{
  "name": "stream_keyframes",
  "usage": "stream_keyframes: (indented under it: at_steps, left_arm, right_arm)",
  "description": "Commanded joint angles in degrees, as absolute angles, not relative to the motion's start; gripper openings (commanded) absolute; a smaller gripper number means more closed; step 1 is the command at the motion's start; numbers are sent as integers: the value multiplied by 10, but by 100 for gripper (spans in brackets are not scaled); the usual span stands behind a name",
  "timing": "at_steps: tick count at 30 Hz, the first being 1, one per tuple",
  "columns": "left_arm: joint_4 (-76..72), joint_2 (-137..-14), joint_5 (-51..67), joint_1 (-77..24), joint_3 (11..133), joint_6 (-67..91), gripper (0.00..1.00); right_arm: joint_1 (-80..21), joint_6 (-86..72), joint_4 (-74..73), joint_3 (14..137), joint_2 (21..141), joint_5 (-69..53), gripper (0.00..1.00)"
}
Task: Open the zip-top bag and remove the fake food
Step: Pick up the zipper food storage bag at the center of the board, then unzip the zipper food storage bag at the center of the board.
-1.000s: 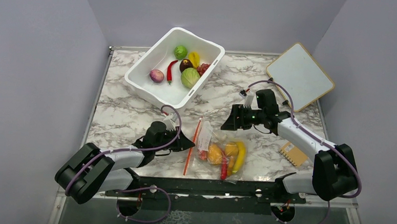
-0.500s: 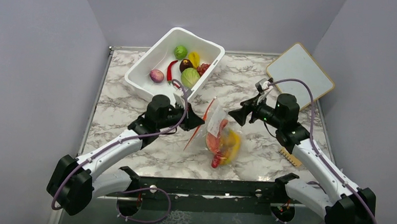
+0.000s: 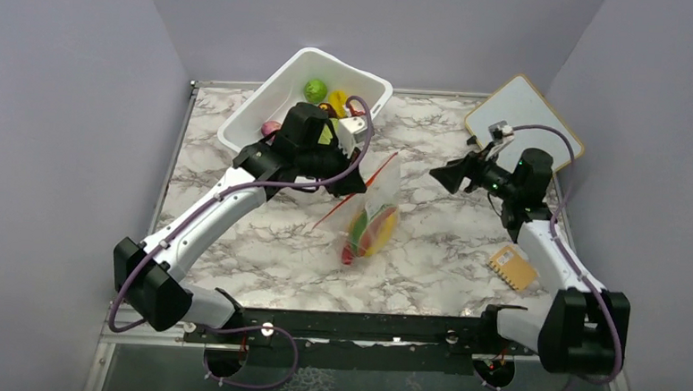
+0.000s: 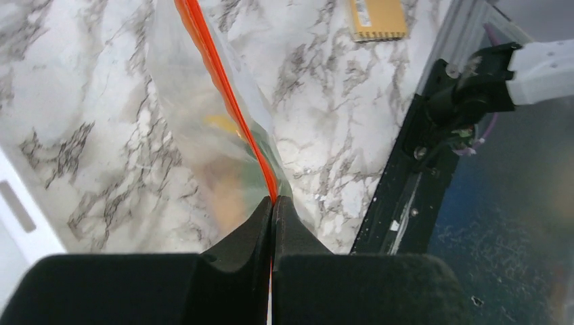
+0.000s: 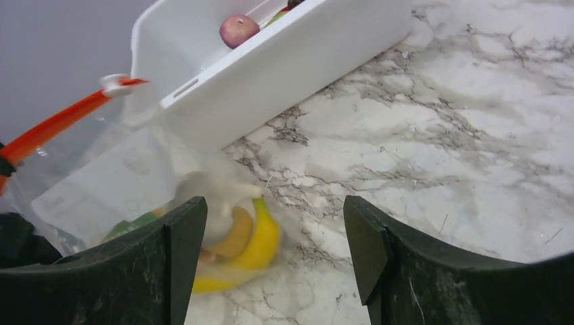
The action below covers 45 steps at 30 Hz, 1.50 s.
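The zip-top bag (image 3: 377, 195) hangs in the air over the middle of the table, its orange-red zip strip (image 3: 361, 189) slanting down to the left. My left gripper (image 3: 351, 180) is shut on that strip (image 4: 220, 81), with its fingertips (image 4: 273, 203) pinched on the strip's middle. The fake food (image 3: 369, 230) sits bunched in the bag's low end: a yellow banana (image 5: 262, 238) and orange pieces show through the plastic. My right gripper (image 3: 442, 175) is open, to the right of the bag and apart from it. Nothing is between its fingers (image 5: 274, 211).
The white tub (image 3: 256, 101) stands at the back left with a lime, an onion (image 5: 238, 30) and other produce inside. A white board (image 3: 526, 124) lies at the back right. A tan card (image 3: 513, 267) rests near the right front.
My left arm has lifted the bag by its strip off the table and carried it toward the tub; the food slid to the bag's bottom. The right arm swung back toward the right.
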<state>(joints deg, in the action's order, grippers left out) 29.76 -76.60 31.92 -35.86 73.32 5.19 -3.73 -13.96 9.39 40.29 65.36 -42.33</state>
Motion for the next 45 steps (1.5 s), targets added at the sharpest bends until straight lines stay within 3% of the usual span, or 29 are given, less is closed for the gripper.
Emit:
stream_keyframes:
  at_steps: [1,7,13,19,34,38,42,45]
  left_arm:
    - [421,-779,414,-380,834,-28,0]
    - [453,-775,344,-393,806,-107,0]
    - [458,-785,382,-407,803,-115,0]
    - [487,-781,412,-415,845,-172,0]
    - [526,-793,427,-425,868,-212,0]
    - [526,-788,419,-425,865,-223,0]
    - [529,-794,416,-425,868,-224,0]
    - [529,-794,428,-426,868,-228,0]
  right_arm:
    - [49,-327,321,376,713,-711,74]
    - [48,-189,215,355,656,-724,75]
    - [37,-136,480,227,577,-746,77]
    - [25,18,297,287,576,-796,77]
    - [-95,63,276,343,625,-764,81]
    - [-98,68,266,346,639,-808,72]
    - [-105,68,273,329,625,-778,60]
    - [-111,67,276,327,628,-775,57]
